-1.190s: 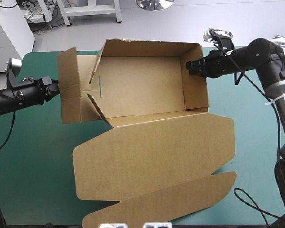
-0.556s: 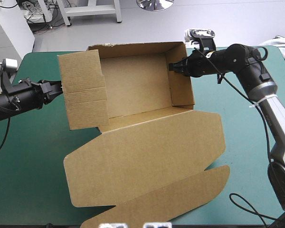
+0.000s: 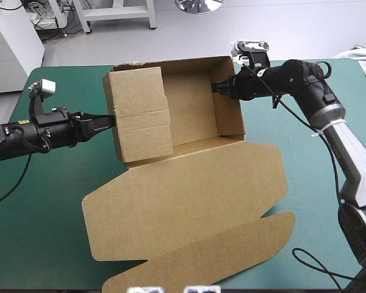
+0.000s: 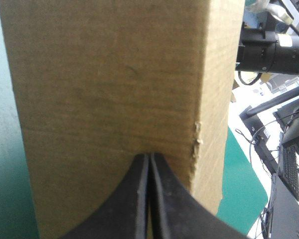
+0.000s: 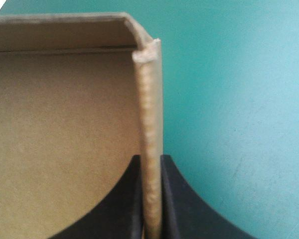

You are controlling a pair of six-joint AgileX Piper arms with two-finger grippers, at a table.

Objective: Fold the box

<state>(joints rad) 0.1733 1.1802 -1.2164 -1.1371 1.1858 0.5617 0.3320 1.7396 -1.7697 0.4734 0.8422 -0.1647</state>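
You are swinging the left flap of the box up and inward; earlier it was leaning outward; your left gripper, fingers pressed together, is pushing its outer face; your right gripper is clamping the right wall; the box is sitting on the table, lid lying flat; tucking is likely coming next.
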